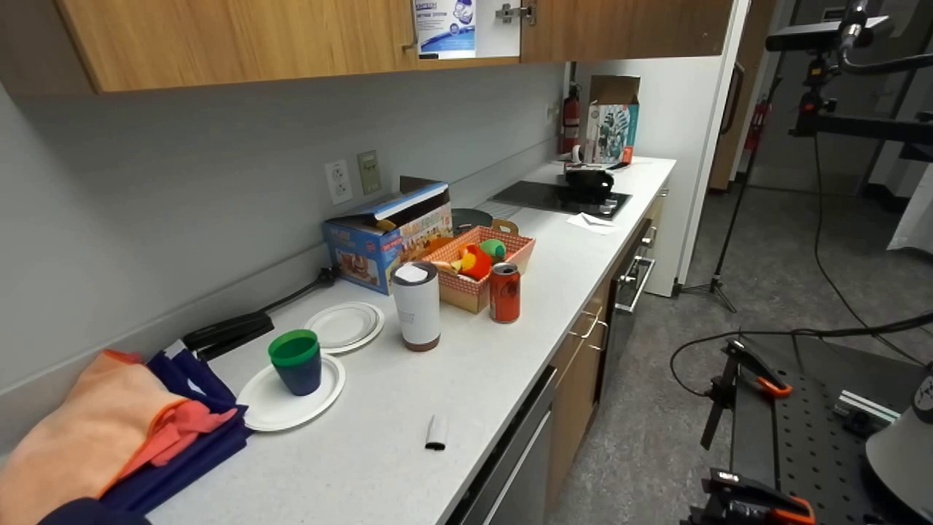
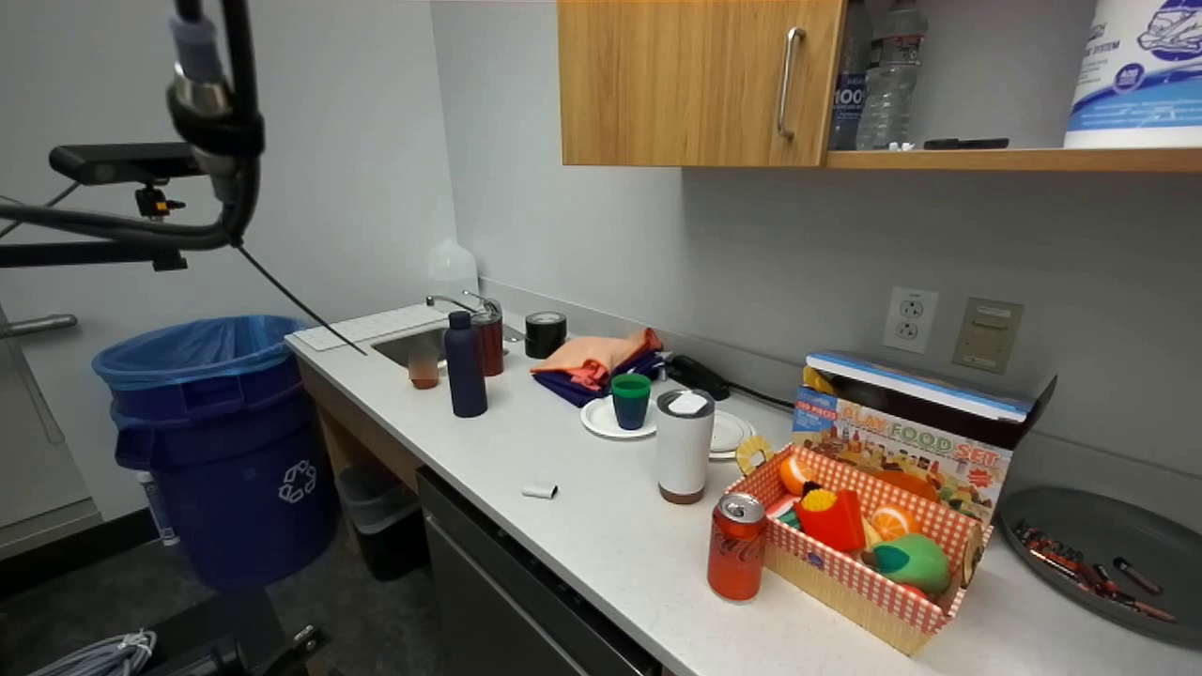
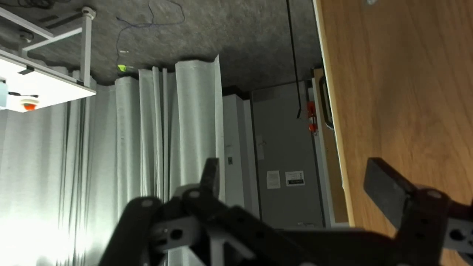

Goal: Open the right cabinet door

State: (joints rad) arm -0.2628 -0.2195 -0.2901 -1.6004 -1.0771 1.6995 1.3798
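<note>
A white bench runs along a pale grey wall, a duplex outlet set just above it and a wooden wall cabinet hung higher over it. A black glass cooktop lies towards one end of the bench; a sink lies towards the opposite end, and a blue recycling bin stands near that end. Mottled grey floor spreads in front of the bench, and a grey door stands well beyond its cooktop end. In the wrist view, pale curtains hang, partly washed out by white glare, and a white table stands on casters.
</note>
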